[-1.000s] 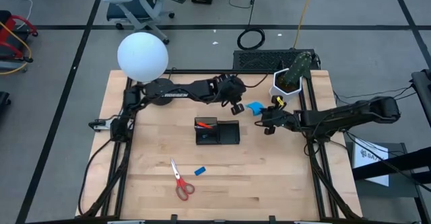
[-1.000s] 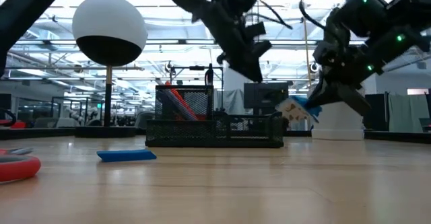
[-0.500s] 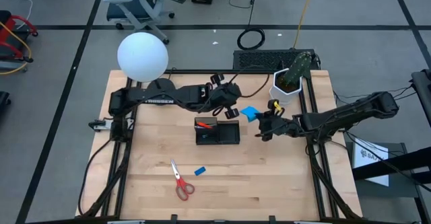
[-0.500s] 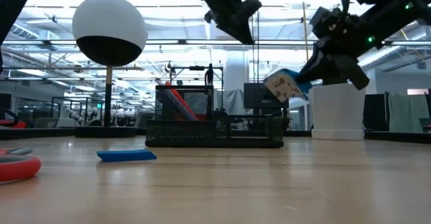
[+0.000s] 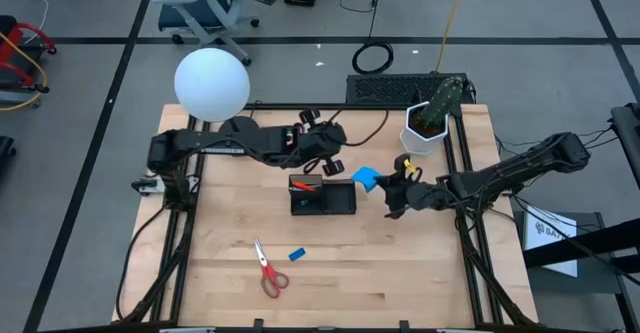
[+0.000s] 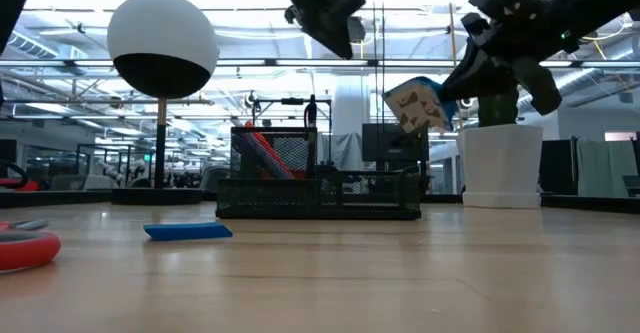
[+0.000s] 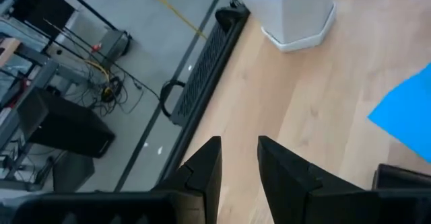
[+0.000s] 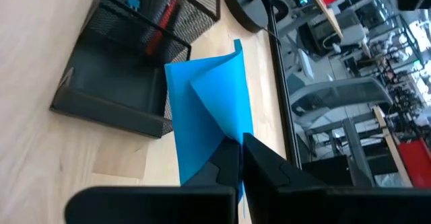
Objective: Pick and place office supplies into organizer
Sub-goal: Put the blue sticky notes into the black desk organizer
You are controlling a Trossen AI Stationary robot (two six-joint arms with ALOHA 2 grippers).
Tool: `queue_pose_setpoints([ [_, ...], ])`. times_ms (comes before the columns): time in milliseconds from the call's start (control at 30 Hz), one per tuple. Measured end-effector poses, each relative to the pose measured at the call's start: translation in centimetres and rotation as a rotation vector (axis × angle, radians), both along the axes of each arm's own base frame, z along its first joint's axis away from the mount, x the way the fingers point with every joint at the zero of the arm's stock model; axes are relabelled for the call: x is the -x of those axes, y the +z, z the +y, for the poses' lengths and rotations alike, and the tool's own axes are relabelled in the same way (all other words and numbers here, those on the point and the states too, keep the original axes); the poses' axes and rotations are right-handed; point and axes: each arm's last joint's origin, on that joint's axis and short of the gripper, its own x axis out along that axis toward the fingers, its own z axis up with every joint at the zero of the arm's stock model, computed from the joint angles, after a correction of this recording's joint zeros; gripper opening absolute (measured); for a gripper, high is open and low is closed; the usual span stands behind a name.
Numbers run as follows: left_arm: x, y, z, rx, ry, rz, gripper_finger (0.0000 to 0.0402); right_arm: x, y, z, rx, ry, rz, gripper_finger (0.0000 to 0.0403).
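Observation:
My right gripper (image 5: 387, 187) is shut on the blue note pad (image 5: 366, 179), which hangs in the air just right of the black organizer (image 5: 322, 196). In the low view the pad (image 6: 415, 103) is well above the organizer (image 6: 320, 188). A red pen (image 5: 305, 184) stands in the organizer's left compartment. My left gripper (image 5: 333, 163) hovers above the organizer's far edge, open, with nothing between its fingers (image 7: 202, 167). The red-handled scissors (image 5: 268, 269) and the small blue eraser (image 5: 296, 254) lie flat on the table nearer the front. My right gripper pinches the note pad's near edge (image 8: 219, 133) between its two fingers, coming from the table's right and slanting down. The blue sheets (image 8: 202, 96) curl away from the fingers. The pad is lifted clear of the table and tilted.
A white pot with a cactus (image 5: 430, 123) stands at the far right, close behind my right arm. The white globe lamp (image 5: 211, 83) stands at the far left corner. Bare wood lies in front of the organizer and around the scissors.
My right gripper has risen and gone toward the table's left with the note pad, which now hangs higher and closer to the organizer's right end. My left gripper has risen and drawn back toward the table's left, still holding nothing.

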Motion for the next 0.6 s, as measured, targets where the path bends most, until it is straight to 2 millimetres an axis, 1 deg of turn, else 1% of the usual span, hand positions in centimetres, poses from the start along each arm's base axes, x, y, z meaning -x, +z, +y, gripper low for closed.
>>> queue_pose_setpoints([
  [133,1.8,0.8,-0.5,0.015,-0.031,-0.069,0.0104,0.0,0.1,0.3,0.021,0.032,-0.001,0.0],
  [267,4.0,1.6,-1.3,0.04,-0.133,-0.176,0.0104,-0.5,0.6,0.6,0.006,0.087,-0.053,0.0],
  [367,5.6,1.9,-1.5,0.061,-0.212,-0.255,0.0104,-1.0,0.5,0.8,0.028,0.136,-0.054,0.0],
  [433,6.7,2.1,-1.7,0.079,-0.266,-0.294,0.0104,-1.4,0.1,0.8,0.052,0.148,-0.035,0.0],
  [533,8.0,2.0,-2.0,0.103,-0.336,-0.355,0.0104,-2.0,-0.6,0.8,0.102,0.168,0.002,0.0],
  [600,8.8,1.8,-2.2,0.127,-0.38,-0.361,0.0104,-2.5,-0.9,0.7,0.122,0.196,0.007,0.0],
])
